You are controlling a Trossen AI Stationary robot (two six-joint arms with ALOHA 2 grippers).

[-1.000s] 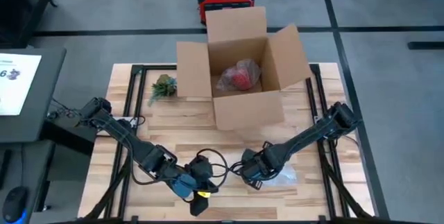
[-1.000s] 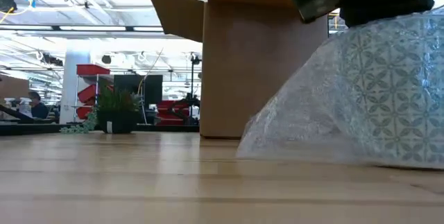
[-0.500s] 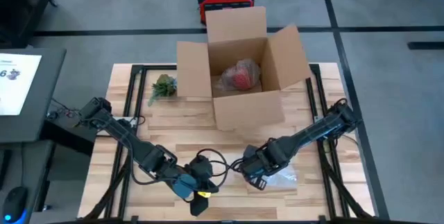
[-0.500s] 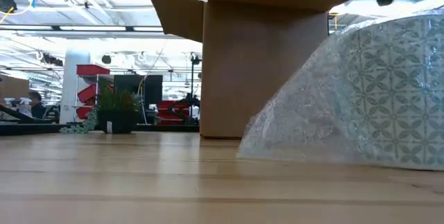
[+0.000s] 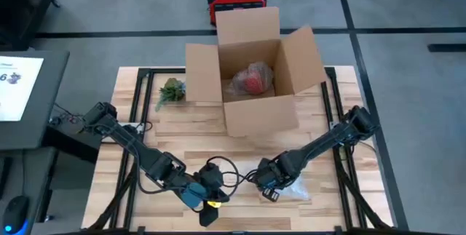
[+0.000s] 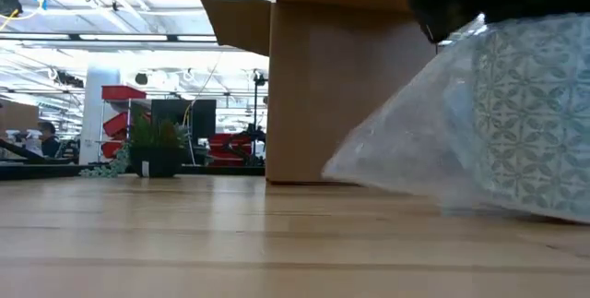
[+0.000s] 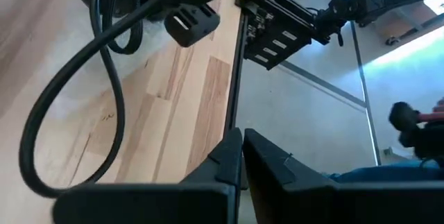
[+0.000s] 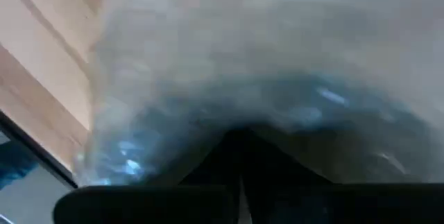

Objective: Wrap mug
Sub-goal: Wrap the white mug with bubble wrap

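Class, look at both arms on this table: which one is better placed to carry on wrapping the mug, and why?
Probably the right. Its pincer is down on the bubble wrap that covers the patterned mug, fingers together on the film. The left pincer sits shut beside it, near the table front edge, touching nothing.

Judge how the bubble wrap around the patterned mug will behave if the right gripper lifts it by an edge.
The bubble wrap drapes in a loose slope to the table, so it probably flops and stretches rather than lifting stiffly. The patterned mug inside looks heavier than its wrap and may slide or drop out. The right gripper sits over it, so a pull likely drags the bundle.
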